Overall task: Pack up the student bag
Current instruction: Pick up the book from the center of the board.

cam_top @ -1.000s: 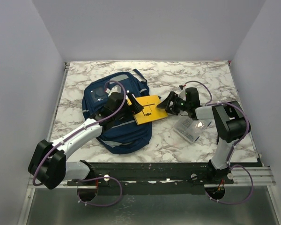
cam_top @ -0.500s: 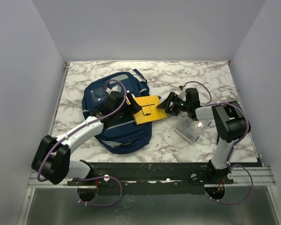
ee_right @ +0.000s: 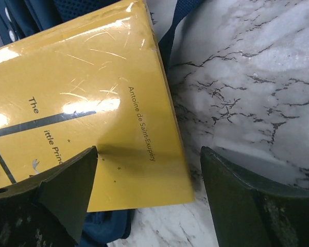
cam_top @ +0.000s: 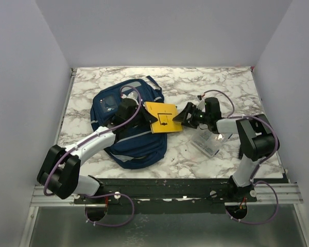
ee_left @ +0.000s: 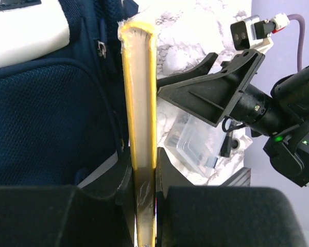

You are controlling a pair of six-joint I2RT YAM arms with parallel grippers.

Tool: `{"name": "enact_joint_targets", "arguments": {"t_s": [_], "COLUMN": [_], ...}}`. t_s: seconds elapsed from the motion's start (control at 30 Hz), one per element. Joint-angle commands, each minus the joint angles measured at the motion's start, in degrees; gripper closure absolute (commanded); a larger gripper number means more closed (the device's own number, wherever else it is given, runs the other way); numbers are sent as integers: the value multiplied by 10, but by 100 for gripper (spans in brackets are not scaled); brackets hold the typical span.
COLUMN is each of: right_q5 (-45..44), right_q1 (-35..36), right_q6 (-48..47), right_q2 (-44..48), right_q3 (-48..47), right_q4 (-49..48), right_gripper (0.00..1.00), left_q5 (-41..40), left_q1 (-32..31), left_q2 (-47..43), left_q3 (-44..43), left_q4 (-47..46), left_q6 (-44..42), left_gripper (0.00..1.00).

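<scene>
Two arms meet at a yellow book (cam_top: 162, 117) that overlaps the right edge of the backpack (cam_top: 124, 139), which lies flat on the left half of the marble table (cam_top: 216, 82). The backpack's long axis runs from the near edge toward the far wall, with its carry loop at the far end and its front pockets facing up. The left arm stretches diagonally across the backpack from its base, and the left gripper (cam_top: 145, 117) is clamped on the book's left edge; its wrist view shows the book edge-on, pinched between both fingers. The right arm bends at the elbow and reaches leftward low over the table. The right gripper (cam_top: 184, 114) has its fingers spread wide, one over the book's cover, the other over bare marble. A clear plastic box (cam_top: 207, 140) lies beside that forearm.
</scene>
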State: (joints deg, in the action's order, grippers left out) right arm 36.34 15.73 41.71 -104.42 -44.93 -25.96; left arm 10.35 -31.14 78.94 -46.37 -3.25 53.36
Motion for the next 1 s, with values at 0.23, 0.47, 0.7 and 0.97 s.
{"name": "enact_joint_targets", "arguments": {"t_s": [0.23, 0.47, 0.7, 0.97], "right_q5": [-93, 110, 264, 304], "right_q1": [16, 18, 20, 22], "right_q6": [-63, -36, 2, -72], "right_q2": [207, 335, 488, 516], "right_q3": [-16, 15, 59, 4], "right_q4": [185, 193, 200, 344], "right_gripper": [10, 7, 4, 5], "left_q5": [117, 358, 641, 693], "left_q1": [44, 138, 226, 227], "left_q2": [-195, -276, -311, -373], "left_q3": [29, 18, -4, 67], "left_q4": [-40, -39, -33, -21], "left_q6": [0, -9, -34, -53], "left_gripper": [100, 100, 100, 100]}}
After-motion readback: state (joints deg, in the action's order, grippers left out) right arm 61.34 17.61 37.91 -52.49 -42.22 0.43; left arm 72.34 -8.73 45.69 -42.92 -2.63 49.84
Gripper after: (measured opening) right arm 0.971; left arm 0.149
